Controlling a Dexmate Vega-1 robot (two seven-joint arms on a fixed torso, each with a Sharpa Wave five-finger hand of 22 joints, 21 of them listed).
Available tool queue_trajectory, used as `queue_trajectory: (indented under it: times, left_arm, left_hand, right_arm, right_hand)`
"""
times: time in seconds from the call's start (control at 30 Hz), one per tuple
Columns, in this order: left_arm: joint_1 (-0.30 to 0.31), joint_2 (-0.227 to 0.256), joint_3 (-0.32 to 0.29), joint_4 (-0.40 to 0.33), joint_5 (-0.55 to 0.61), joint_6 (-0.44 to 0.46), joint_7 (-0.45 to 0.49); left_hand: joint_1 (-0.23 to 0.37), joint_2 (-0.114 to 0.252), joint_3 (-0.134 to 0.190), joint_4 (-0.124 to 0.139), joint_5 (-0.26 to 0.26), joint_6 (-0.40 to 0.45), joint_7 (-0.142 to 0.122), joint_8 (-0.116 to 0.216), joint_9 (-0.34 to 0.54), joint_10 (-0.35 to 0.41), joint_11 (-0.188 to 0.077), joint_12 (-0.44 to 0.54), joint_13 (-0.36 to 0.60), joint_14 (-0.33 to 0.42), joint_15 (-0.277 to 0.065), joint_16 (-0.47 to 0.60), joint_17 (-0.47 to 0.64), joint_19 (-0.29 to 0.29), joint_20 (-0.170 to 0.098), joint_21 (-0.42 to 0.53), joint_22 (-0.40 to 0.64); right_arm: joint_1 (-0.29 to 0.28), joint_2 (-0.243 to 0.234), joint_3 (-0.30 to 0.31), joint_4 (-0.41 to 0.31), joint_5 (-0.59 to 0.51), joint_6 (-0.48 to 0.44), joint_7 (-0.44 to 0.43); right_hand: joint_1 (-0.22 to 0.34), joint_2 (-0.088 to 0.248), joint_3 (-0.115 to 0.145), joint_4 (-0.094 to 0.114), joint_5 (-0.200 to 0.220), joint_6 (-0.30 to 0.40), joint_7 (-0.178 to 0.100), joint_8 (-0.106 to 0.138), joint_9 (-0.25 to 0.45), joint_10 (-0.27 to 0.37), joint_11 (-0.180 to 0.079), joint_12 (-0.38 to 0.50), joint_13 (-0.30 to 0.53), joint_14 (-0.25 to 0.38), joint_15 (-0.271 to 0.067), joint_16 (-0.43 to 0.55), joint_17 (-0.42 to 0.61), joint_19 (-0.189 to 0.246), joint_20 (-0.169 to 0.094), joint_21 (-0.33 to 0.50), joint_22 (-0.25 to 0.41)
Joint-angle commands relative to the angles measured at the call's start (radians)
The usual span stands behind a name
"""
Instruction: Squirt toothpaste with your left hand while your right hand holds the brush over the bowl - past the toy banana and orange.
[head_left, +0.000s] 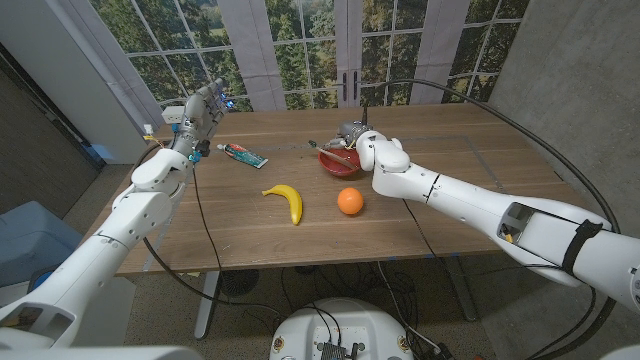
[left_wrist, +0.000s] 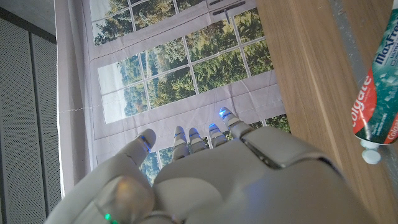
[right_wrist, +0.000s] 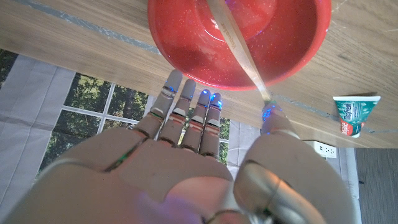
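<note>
I count one toothpaste tube (head_left: 243, 154), one banana (head_left: 286, 200), one orange (head_left: 349, 201), one bowl (head_left: 338, 161). My right wrist view shows the brush (right_wrist: 239, 50) lying in it; both hands' fingers (left_wrist: 186, 138) spread, empty.

Table: a rectangular brown wooden table (head_left: 460, 150) with visible grain, standing on pale metal legs (head_left: 205, 305).
Backdrop: a hanging cloth printed with tall white-framed glazed doors with small square panes (head_left: 345, 50) and green trees in daylight, behind the table.
Walls: a plain grey wall (head_left: 570, 70) at right; dark grey panelling (head_left: 30, 130) at left.
Floor: speckled grey-beige carpet (head_left: 250, 330), black cables trailing across it under the table.
Furniture: a light blue upholstered seat (head_left: 25, 235) at the left edge.
</note>
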Motion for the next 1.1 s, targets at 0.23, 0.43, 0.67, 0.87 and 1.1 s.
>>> queue_trajectory:
  times: [0.23,0.43,0.67,0.87,1.1]
  left_arm:
    - [-0.007,-0.003,0.003,0.012,-0.002,0.000,-0.007]
    - [-0.005,-0.001,0.002,0.009,-0.004,0.002,-0.008]
    - [-0.009,-0.002,0.004,0.014,-0.006,0.004,-0.013]
    - [-0.010,-0.004,0.005,0.017,-0.010,0.005,-0.016]
    - [-0.004,-0.001,0.003,0.013,-0.014,0.009,-0.017]
  left_hand:
    - [0.008,0.070,0.016,-0.005,0.000,-0.008,0.003,-0.002,0.002,-0.011,0.002,-0.004,0.002,-0.009,-0.100,-0.002,0.003,0.009,-0.087,-0.004,0.001]
    - [0.008,0.071,0.020,-0.005,-0.001,-0.012,0.006,-0.003,0.002,-0.013,0.003,-0.004,0.002,-0.010,-0.098,-0.002,0.003,0.010,-0.085,-0.004,0.001]
    - [0.008,0.072,0.024,-0.005,-0.001,-0.017,0.010,-0.004,0.002,-0.015,0.005,-0.005,0.002,-0.011,-0.097,-0.001,0.004,0.010,-0.085,-0.004,0.001]
    - [0.007,0.072,0.029,-0.005,-0.002,-0.023,0.019,-0.005,0.002,-0.020,0.003,-0.006,0.002,-0.014,-0.093,-0.002,0.004,0.011,-0.085,-0.005,0.002]
    - [0.007,0.071,0.032,-0.005,-0.003,-0.027,0.019,-0.005,0.002,-0.022,0.003,-0.006,0.002,-0.016,-0.091,-0.002,0.004,0.011,-0.086,-0.005,0.002]
  right_arm:
    - [-0.066,-0.030,0.125,0.001,0.154,0.188,-0.112]
    - [-0.084,-0.041,0.162,0.022,0.212,0.282,-0.137]
    - [-0.122,-0.050,0.207,0.075,0.263,0.469,-0.231]
    - [-0.154,-0.046,0.241,0.160,0.276,0.696,-0.365]
    - [-0.164,-0.031,0.266,0.241,0.272,0.864,-0.448]
  right_hand:
    - [-0.085,0.132,0.034,0.065,0.003,-0.151,-0.032,-0.012,-0.006,-0.148,-0.017,-0.002,-0.054,-0.133,-0.065,-0.031,-0.079,-0.056,-0.065,-0.065,-0.002]
    - [-0.132,0.139,0.099,0.114,0.016,-0.296,-0.003,-0.013,-0.017,-0.293,-0.023,-0.005,-0.120,-0.271,-0.059,-0.039,-0.170,-0.090,-0.101,-0.123,-0.005]
    - [-0.186,0.121,0.114,0.158,0.022,-0.384,0.006,-0.016,-0.024,-0.368,-0.023,-0.005,-0.167,-0.356,-0.058,-0.039,-0.235,-0.137,-0.102,-0.179,-0.008]
    - [-0.227,0.087,0.093,0.171,0.018,-0.405,0.030,-0.009,-0.026,-0.393,-0.003,0.000,-0.189,-0.376,-0.037,-0.035,-0.269,-0.134,-0.078,-0.201,-0.009]
    - [-0.258,0.095,0.086,0.187,0.019,-0.377,0.018,0.004,-0.028,-0.371,-0.015,0.012,-0.207,-0.366,-0.047,-0.025,-0.292,-0.125,-0.082,-0.215,-0.009]
